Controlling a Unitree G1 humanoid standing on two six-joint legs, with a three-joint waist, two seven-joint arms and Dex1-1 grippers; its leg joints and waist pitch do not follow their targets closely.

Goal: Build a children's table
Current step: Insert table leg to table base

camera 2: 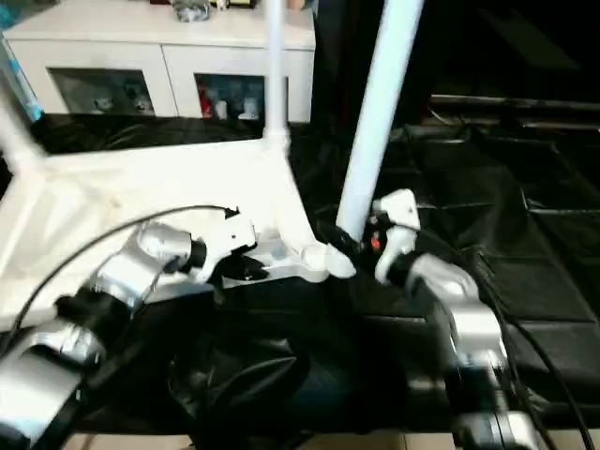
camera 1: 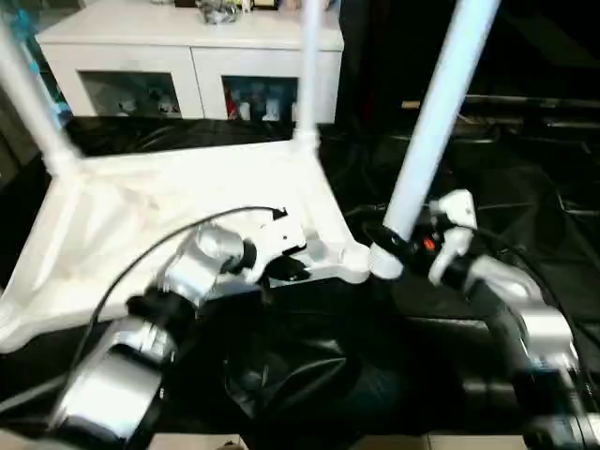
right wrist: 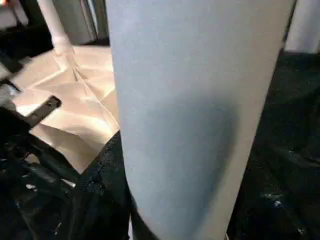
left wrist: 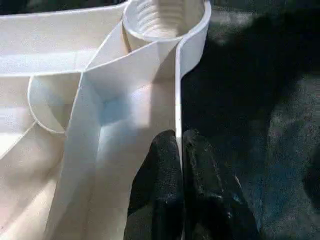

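The white tabletop [camera 1: 187, 211] lies upside down on a black sheet [camera 1: 525, 187], ribs up, with one leg [camera 1: 28, 94] at its far left corner and another leg [camera 1: 307, 66] at its far right corner. The left gripper [left wrist: 179, 150] has its fingers [left wrist: 205, 175] pressed together on the rim at the near edge — one each side of the thin wall. The right gripper [camera 1: 389, 246] pinches a third leg [camera 1: 433, 112] just above the near right corner socket [camera 1: 361, 262]. A white cabinet [camera 1: 187, 56] stands behind.
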